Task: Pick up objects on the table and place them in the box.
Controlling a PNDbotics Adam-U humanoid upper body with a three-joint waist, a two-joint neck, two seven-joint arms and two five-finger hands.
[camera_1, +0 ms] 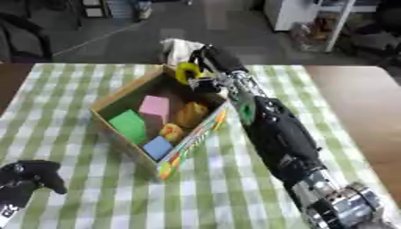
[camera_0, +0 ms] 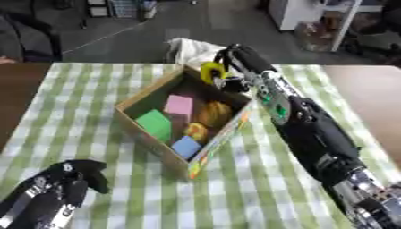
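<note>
- You have a green-and-white checked tablecloth (camera_0: 258, 188) spread over the middle of the table.
- Bare brown table (camera_1: 356, 98) shows at three o'clock.
- At twelve o'clock lies a grey floor (camera_0: 156, 27); a white cabinet (camera_0: 294, 11) stands at one o'clock.

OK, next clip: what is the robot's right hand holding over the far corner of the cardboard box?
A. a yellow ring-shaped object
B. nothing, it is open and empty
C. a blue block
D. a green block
A: the right hand has its fingers curled round a yellow ring-shaped object above the far corner of the box; the green block and blue block already lie inside.
</note>
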